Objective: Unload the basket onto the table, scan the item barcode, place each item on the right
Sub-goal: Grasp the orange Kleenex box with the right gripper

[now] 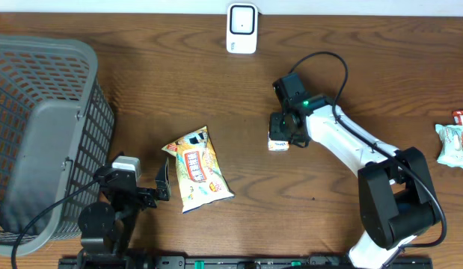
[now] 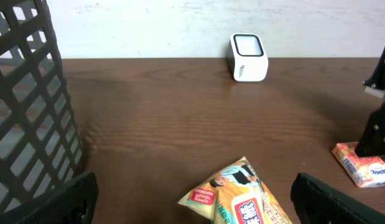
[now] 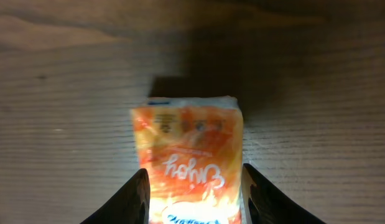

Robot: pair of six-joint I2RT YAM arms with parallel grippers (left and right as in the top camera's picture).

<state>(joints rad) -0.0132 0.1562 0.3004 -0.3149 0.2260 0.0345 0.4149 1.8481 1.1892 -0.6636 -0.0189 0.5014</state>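
The packet (image 3: 191,143) lies flat on the tabletop (image 1: 141,90), in front of the scanner (image 1: 241,28) and a little to its right, well apart from it. The right tool (image 3: 193,180) straddles it, one finger at each long edge. The fingers look to be at or just beside the wrapper, but I cannot tell whether they are pressing it or only flanking it. The left tool (image 2: 192,196) is spread wide with nothing in it, well in front of the scanner and to its left, near the chip bag (image 1: 197,170).

The main risk is the grip. The wrapper looks soft and glossy, so a light pinch on its edges could let it slide out during the lift, or crumple it so the barcode wrinkles. No barcode shows on the upper face, as it is on the left long side. If the packet is carried to the scanner without being turned, the window would see plain print and nothing would register. A tilted or twisted hold could also swing the packet into the scanner and knock it over.
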